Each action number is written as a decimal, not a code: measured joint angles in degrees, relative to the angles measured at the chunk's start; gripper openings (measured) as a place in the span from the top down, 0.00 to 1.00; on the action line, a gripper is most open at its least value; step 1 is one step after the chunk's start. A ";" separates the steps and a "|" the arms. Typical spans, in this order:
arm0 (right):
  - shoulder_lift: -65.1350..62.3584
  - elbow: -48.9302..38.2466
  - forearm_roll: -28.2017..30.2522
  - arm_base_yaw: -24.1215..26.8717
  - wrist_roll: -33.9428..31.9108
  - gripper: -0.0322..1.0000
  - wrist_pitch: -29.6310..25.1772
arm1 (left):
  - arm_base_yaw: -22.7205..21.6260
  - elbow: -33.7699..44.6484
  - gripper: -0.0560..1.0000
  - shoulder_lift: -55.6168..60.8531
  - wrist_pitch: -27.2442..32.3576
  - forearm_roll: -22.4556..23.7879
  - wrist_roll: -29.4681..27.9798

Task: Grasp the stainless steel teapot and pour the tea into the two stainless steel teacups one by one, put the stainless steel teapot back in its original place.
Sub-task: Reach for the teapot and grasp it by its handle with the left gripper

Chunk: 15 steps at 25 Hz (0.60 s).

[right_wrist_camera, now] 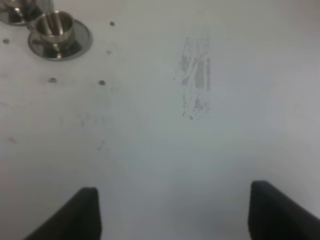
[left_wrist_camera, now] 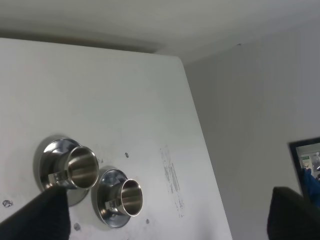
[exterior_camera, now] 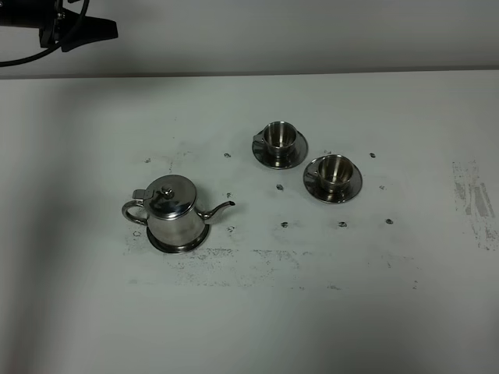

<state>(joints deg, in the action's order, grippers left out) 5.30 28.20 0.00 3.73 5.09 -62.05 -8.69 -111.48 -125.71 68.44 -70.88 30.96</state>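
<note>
The stainless steel teapot [exterior_camera: 173,212] stands upright with its lid on, resting on its round steel coaster [exterior_camera: 199,238] at the left of the table, spout pointing right. The two stainless steel teacups [exterior_camera: 279,138] [exterior_camera: 335,171] stand on saucers at centre right. They also show in the left wrist view as a nearer cup [left_wrist_camera: 82,167] and a farther cup [left_wrist_camera: 131,196]. No tea is visible. My left gripper [left_wrist_camera: 165,225] is open, high above the table and far from the pot, and its arm [exterior_camera: 78,31] shows at the top left. My right gripper [right_wrist_camera: 172,215] is open over bare table, right of the nearer cup [right_wrist_camera: 56,26].
The white table [exterior_camera: 374,296] carries small dark specks around the cups and scuffed grey patches [exterior_camera: 472,199] near its right side. A worn streak [right_wrist_camera: 196,80] lies ahead of the right gripper. A wall runs behind the table's far edge.
</note>
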 joint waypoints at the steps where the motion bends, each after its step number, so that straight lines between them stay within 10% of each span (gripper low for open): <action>1: 0.00 0.00 0.00 -0.06 -0.14 0.40 0.00 | 0.00 0.00 0.23 0.00 0.00 0.00 0.00; 15: -0.37 0.00 0.00 -10.21 -0.20 0.40 0.07 | 0.00 0.00 0.23 0.45 0.00 0.00 0.00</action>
<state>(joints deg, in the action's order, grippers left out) 4.93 28.20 0.00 -6.47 4.88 -61.98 -8.69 -111.48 -125.25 68.44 -70.88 30.96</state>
